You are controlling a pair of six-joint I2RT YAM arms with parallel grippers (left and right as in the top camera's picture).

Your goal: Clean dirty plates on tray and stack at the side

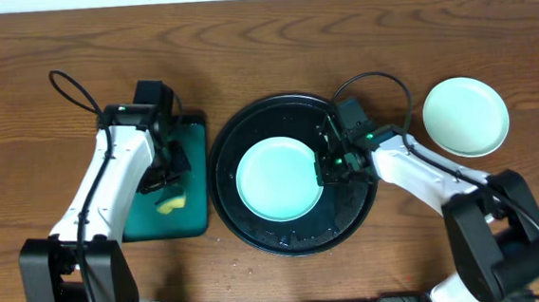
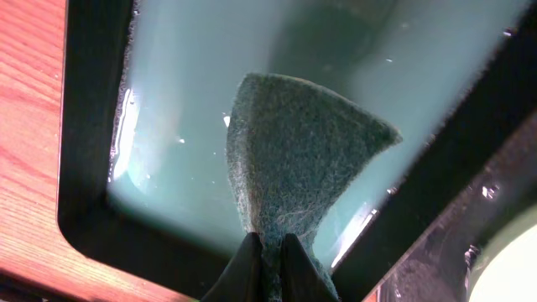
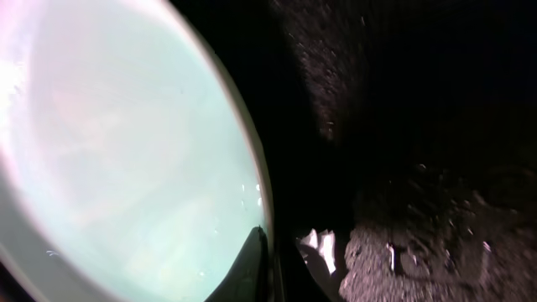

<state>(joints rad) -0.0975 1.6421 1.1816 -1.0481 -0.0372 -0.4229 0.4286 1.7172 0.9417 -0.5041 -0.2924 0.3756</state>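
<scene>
A pale mint plate (image 1: 276,179) lies in the round black tray (image 1: 276,243) at the table's middle; its face looks clean and wet in the right wrist view (image 3: 126,143). My right gripper (image 1: 330,166) is at the plate's right rim, one finger over the rim and one outside it (image 3: 281,252), shut on the rim. The tray floor (image 3: 419,126) is wet. Another pale mint plate (image 1: 466,116) sits on the table at the right. My left gripper (image 1: 161,184) is shut on a green-and-yellow sponge (image 2: 294,159) over the sponge tray. I see no white plate.
The dark green rectangular sponge tray (image 1: 188,138) stands left of the black tray and holds water (image 2: 168,101). The black tray's rim (image 2: 436,243) lies close beside it. Bare wooden table lies behind and to the far left.
</scene>
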